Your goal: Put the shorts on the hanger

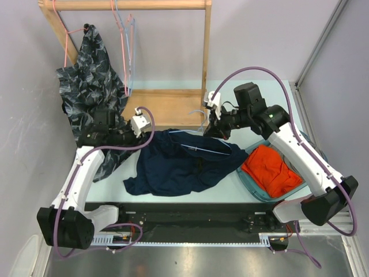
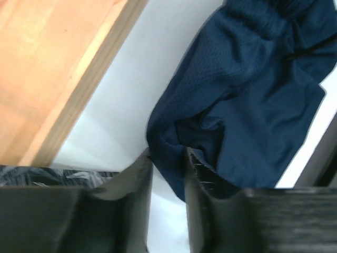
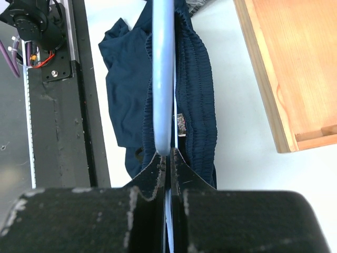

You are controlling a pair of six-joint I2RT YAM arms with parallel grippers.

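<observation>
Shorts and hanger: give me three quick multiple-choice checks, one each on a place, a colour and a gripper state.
1. In the top view, where is the orange garment relative to the shorts?
A. to their left
B. to their right
C. behind them on the wooden rack

2. What colour is the hanger in the right wrist view?
A. pink
B. white
C. light blue

3. What is the right gripper doing?
A. shut on the hanger
B. open above bare table
C. shut on the orange garment

Answers:
1. B, it lies in the bin on the right side of the table.
2. C, the bar over the shorts is pale blue.
3. A, its fingers are closed with the hanger between them.
</observation>
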